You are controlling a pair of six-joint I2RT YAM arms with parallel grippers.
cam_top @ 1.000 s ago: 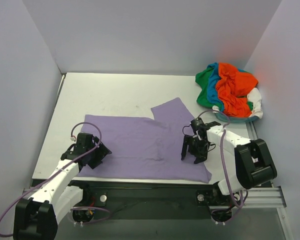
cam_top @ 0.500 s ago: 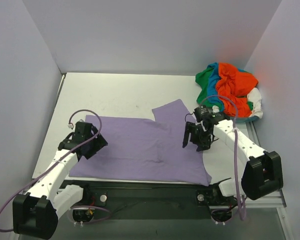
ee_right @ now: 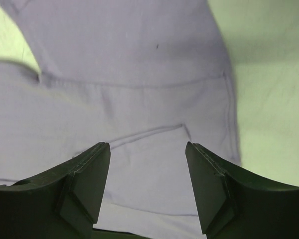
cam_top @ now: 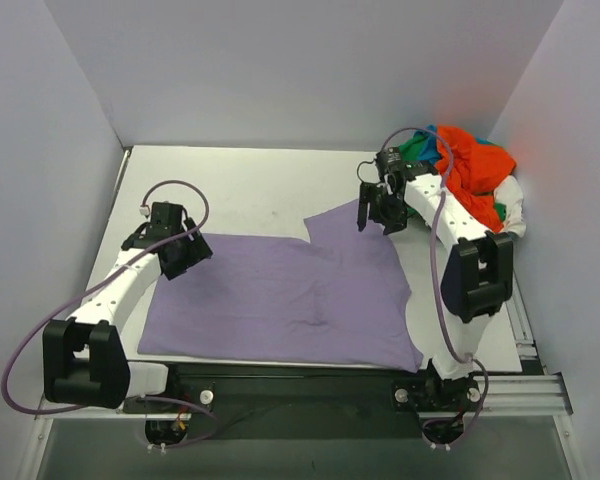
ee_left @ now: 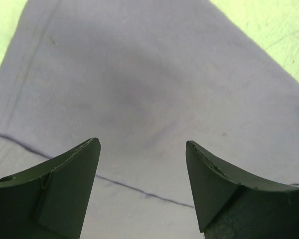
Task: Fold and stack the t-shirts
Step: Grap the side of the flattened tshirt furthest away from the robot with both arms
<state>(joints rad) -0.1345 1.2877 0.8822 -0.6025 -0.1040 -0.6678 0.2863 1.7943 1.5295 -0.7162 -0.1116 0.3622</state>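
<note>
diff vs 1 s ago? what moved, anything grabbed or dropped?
The right claw travelled away from the bases, from the right half of the lavender t-shirt up to its far sleeve, beside the pile of t-shirts. The left claw also went farther out, to the shirt's far-left corner. Both are open, nothing gripped or released. The shirt and the pile stayed put.

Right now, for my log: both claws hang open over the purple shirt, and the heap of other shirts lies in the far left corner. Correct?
No: the top view shows the heap of other shirts in the far right corner. The rest holds.
</note>
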